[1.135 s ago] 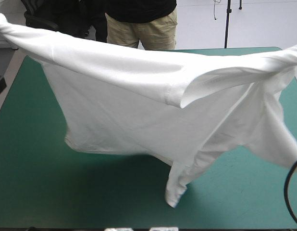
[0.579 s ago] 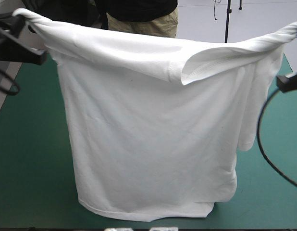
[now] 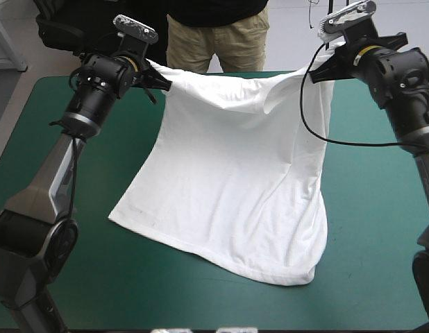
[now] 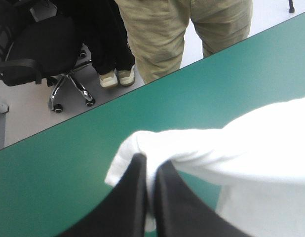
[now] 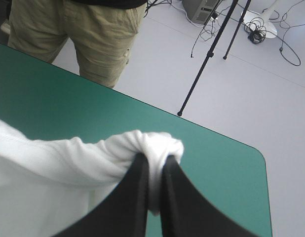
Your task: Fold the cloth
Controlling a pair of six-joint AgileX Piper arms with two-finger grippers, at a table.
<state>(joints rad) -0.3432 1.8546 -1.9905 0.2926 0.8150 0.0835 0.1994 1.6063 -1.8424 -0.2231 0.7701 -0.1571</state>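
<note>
The T-shirt [image 3: 235, 187] hangs as a white sheet between the two raised arms, over the far half of the table [image 3: 34, 159]. Its upper edge runs, sagging a little, from one gripper to the other. Its lower part slopes toward the near edge and lies on the teal-green cover, with one corner out to the left and a rounded bulge to the right of middle.

The left gripper [image 4: 151, 162] is clenched on a bunched corner. Its black fingers [image 4: 128, 197] stand all but together, with only a thin strip of white between them and a knot of cloth rolled over their tips. The right gripper [image 5: 154, 159] grips its corner in the same way, the fabric puckered into a small ball over the fingertips.

Which part of the garment each holds, shoulder or hem, cannot be made out, because the cloth there is too gathered. A flap folds over near the right end of the upper edge; whether it is a sleeve is unclear. The shirt hides the cover beneath it, and in both wrist views it runs out of the picture as a plain white field.
</note>
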